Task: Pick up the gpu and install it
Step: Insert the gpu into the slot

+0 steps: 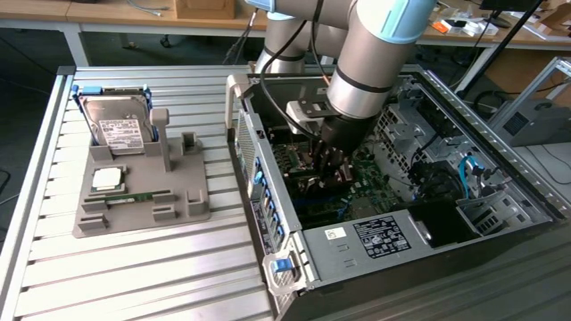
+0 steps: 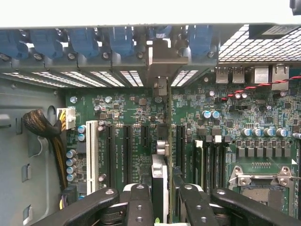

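Partly closed, the tool [image 2: 165, 197] pinches the gpu [image 2: 160, 186] edge-on between its fingers [image 2: 140, 207], holding it upright just above the motherboard [image 2: 131, 113] slots inside the open computer case [image 1: 499, 167], where the arm [image 1: 366, 67] hides most of the card in the exterior view.

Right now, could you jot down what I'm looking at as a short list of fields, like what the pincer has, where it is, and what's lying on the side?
arm position: reaching down into the open computer case
pincer: closed on the gpu, held edge-on
gpu location: above the motherboard, over the expansion slots, bracket end toward the rear slot openings
grey parts holder: beside the case, on the exterior view's left
hard drive: standing upright in the holder
RAM stick: lying in the holder
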Controlling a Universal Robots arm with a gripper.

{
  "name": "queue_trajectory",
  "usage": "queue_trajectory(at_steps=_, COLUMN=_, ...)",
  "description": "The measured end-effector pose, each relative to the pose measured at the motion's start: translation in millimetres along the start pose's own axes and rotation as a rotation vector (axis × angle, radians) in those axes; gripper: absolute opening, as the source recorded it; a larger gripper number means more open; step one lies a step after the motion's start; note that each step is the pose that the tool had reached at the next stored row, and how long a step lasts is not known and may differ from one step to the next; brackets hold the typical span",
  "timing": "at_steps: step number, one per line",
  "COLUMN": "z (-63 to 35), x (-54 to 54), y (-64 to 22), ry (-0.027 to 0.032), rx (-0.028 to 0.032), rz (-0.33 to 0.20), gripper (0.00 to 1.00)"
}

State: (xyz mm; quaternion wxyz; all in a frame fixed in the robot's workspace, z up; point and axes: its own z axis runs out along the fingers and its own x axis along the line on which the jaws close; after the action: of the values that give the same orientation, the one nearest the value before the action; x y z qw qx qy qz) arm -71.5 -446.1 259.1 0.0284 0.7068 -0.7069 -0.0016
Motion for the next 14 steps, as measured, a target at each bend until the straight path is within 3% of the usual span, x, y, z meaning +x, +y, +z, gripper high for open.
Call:
queue_trajectory(at_steps=11, z=2.6, x=-0.2, y=-0.1, ry=0.0006, rx=-0.0001, rz=0.000, gripper=0.27)
queue_trajectory(at_steps=14, z=2.7, x=-0.1, y=-0.1, ry=0.0085, rx=0.0001, rz=0.000, gripper=0.27)
